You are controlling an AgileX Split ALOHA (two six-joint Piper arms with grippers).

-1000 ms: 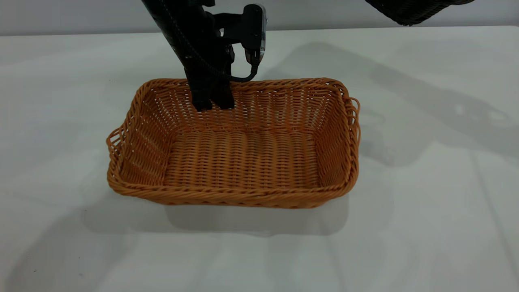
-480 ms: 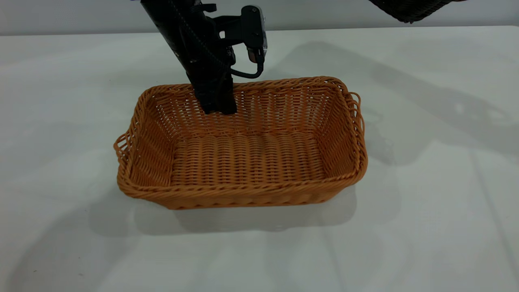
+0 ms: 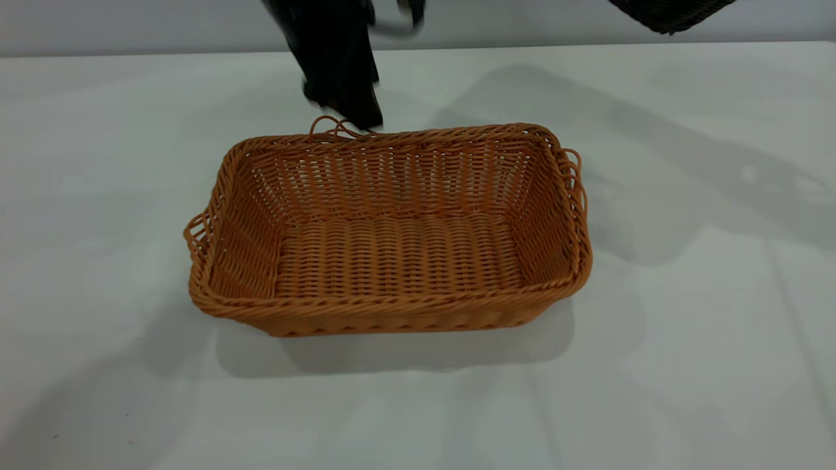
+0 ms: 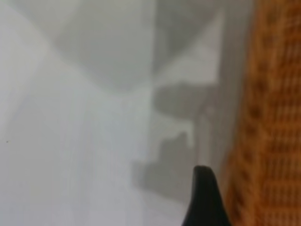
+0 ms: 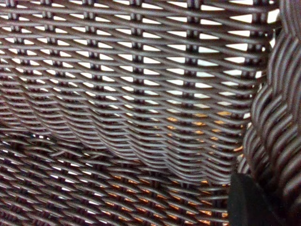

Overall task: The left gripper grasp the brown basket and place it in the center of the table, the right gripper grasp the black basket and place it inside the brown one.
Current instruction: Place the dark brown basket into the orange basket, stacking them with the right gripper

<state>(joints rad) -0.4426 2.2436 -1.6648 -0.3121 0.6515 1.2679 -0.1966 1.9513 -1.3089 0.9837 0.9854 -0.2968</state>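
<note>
We see brown basket flat on table. Left gripper above its far rim, grip unclear. Right gripper holds black basket aloft.

The bench is bright and white, lit softly from above. Several pale grey shadows lie across it, so the light seems to come from more than one lamp. The brown basket drops a darker shadow on the bench along its near side. It looks sharp, and each woven strand is easy to see. The left gripper above its far rim is smeared with blur. In the left wrist view everything is soft and fuzzy, and grey shadows with straight edges cross the bench. In the right wrist view the black basket is dark, and bright light shines through the gaps in its weave.
</note>
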